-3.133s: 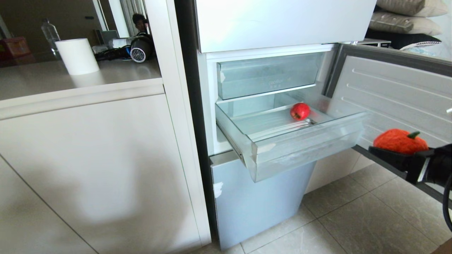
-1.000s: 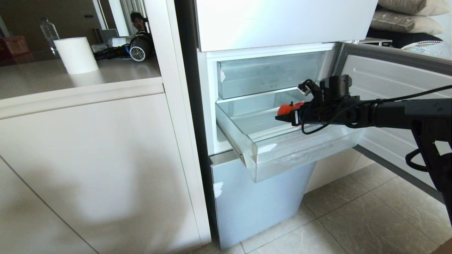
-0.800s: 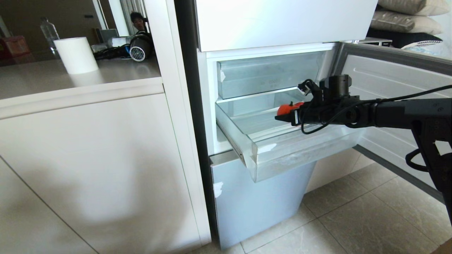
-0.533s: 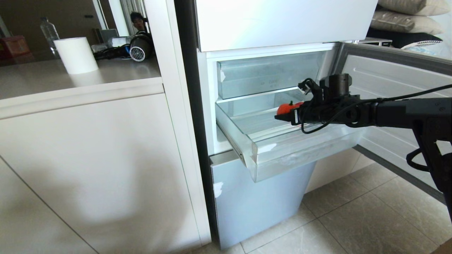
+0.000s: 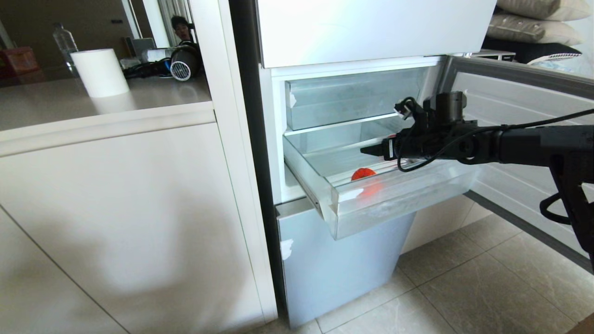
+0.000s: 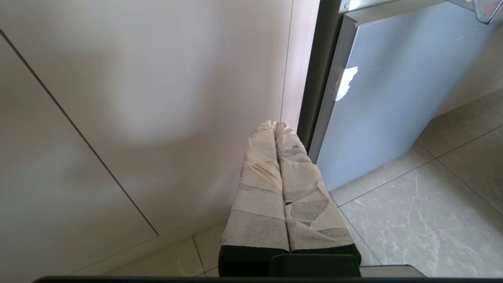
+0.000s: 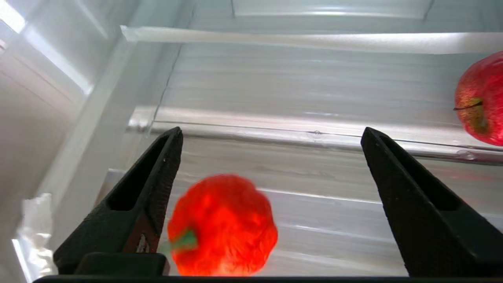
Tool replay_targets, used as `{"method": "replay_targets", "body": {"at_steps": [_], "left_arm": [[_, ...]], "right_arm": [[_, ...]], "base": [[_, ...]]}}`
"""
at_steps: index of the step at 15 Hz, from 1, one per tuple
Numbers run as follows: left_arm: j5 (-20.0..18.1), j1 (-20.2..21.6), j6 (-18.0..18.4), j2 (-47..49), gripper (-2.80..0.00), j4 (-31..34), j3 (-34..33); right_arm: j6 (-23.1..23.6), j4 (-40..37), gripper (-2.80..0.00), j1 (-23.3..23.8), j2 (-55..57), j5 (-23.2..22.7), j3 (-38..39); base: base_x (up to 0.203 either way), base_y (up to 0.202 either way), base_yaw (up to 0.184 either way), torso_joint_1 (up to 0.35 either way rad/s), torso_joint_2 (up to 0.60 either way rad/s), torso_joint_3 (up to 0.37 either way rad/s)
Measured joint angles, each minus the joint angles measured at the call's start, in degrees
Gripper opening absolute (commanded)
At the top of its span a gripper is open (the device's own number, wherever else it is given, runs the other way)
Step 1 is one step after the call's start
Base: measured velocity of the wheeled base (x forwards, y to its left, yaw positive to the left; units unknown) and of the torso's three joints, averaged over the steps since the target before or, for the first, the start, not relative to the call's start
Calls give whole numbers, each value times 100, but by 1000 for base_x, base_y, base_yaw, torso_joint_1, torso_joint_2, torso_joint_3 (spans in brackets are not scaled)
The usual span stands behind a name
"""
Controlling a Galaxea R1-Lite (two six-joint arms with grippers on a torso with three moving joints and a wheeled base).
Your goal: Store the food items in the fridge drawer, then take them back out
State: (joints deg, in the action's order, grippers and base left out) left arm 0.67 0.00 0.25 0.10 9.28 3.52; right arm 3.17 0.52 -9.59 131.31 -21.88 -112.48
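The fridge drawer point(image 5: 403, 199) is pulled out, its frosted front facing me. An orange-red fuzzy fruit with a green stem point(image 5: 363, 174) point(image 7: 222, 226) lies loose on the drawer floor just behind that front. My right gripper point(image 5: 371, 150) point(image 7: 272, 131) hovers level over the drawer, open, with nothing between its fingers; the fuzzy fruit sits below them. A glossy red apple point(image 7: 481, 98) rests farther back in the drawer, mostly hidden behind the gripper in the head view. My left gripper point(image 6: 275, 125) hangs parked low by the cabinet, shut and empty.
A shorter clear bin point(image 5: 352, 99) sits above the drawer. The open fridge door point(image 5: 519, 120) stands to the right, behind my right arm. A blue-grey lower panel point(image 5: 334, 264) lies under the drawer. A counter with a paper roll point(image 5: 100, 72) stands to the left.
My right gripper has opened and let go of the orange-red fuzzy fruit, which dropped to the drawer floor near the front. The gripper is slightly lower than at first.
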Motion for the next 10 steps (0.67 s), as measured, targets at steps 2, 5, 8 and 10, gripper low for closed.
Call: {"method": "replay_targets", "body": {"at_steps": [2, 5, 8, 10], "left_arm": [[0, 0, 2, 0, -280, 0, 0], [1, 0, 0, 0, -280, 0, 0], [1, 0, 2, 0, -280, 0, -4], [1, 2, -1, 0, -280, 0, 0]], "right_arm": [[-204, -39, 0, 10, -192, -2, 16], [-630, -401, -280, 50, -922, 9, 233], [-777, -764, -280, 102, -2190, 117, 1228], [-868, -975, -280, 123, -3116, 402, 2369]], "base": [[0, 0, 0, 0, 0, 0], [0, 0, 0, 0, 0, 0], [0, 0, 0, 0, 0, 0], [0, 0, 0, 0, 0, 0]]}}
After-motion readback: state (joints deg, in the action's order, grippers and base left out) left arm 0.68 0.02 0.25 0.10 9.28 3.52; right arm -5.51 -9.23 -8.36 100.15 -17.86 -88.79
